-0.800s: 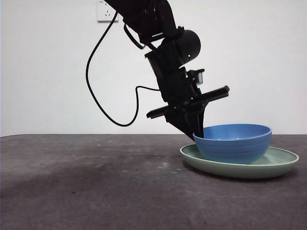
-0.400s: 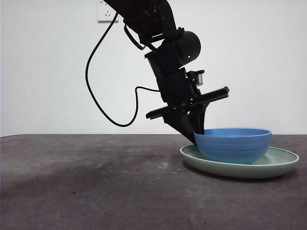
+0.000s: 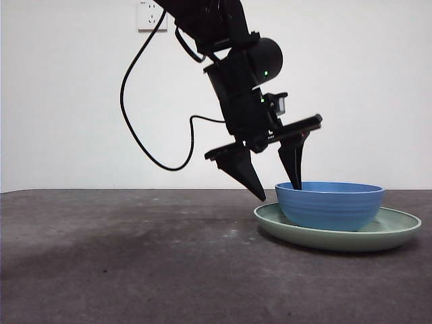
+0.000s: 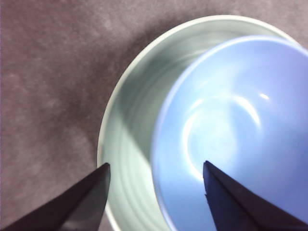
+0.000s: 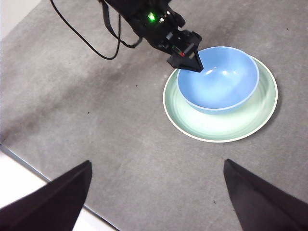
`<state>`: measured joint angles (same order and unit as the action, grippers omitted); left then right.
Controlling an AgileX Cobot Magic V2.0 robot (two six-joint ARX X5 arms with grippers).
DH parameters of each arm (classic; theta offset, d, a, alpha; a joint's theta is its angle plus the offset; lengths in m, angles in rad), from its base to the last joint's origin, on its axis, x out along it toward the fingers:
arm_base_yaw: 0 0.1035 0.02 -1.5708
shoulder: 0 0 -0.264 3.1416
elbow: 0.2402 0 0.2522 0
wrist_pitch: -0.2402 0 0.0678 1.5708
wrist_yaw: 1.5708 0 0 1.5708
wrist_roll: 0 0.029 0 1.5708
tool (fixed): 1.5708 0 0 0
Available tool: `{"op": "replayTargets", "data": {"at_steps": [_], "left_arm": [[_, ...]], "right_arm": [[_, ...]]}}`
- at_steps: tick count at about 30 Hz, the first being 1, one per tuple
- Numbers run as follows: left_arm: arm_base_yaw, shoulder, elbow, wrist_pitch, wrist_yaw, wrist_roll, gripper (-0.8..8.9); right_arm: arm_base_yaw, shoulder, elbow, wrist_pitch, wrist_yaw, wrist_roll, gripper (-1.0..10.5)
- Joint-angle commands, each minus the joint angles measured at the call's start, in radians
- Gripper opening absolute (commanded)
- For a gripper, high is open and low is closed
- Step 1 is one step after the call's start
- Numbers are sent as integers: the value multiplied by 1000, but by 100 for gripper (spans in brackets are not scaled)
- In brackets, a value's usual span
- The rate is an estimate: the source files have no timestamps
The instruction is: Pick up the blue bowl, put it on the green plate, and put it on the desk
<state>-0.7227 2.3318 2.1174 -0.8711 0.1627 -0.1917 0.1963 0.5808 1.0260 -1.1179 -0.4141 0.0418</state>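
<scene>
Change: Released a moment back, the blue bowl [image 3: 330, 204] now sits free as the left gripper [image 3: 278, 186] spreads its jaws, which a second ago pinched the near rim.

Front view: left gripper hangs tilted over the bowl's left edge, jaws wide, one tip outside the wall above the green plate [image 3: 398, 230], the other just inside the rim; whether that inner tip touches the bowl cannot be told. Bowl rests level on the plate, plate flat on the desk [image 3: 135, 270]. A wall outlet [image 3: 150, 15] shows behind the arm, a black cable [image 3: 135, 128] looping below it.

Left wrist view: two dark jaws straddle the blue bowl [image 4: 236, 134], set toward one side of the green plate [image 4: 130, 134], dark desk [image 4: 48, 72] beyond.

Right wrist view: right gripper [image 5: 156, 192] waits well apart, high above the desk [image 5: 96, 120], jaws broad and empty; left gripper [image 5: 185, 57] at the bowl [image 5: 217, 79] rim, plate [image 5: 220, 126] ringing it.

Step in hand: bowl appears delivered onto the plate; release looks complete.

Next move: likely lifting the left gripper straight clear so the inner jaw does not drag the rim, then handling the stacked pair on the desk.
</scene>
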Motion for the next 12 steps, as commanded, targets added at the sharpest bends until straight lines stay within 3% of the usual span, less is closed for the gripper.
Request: {"op": "replayTargets", "data": {"at_steps": [1, 12], "left_arm": [[-5, -15, 58, -22, 3, 34, 318], [61, -297, 65, -18, 3, 48, 319]], "right_arm": [[5, 3, 19, 6, 5, -1, 438], [5, 3, 19, 10, 48, -2, 438]]}}
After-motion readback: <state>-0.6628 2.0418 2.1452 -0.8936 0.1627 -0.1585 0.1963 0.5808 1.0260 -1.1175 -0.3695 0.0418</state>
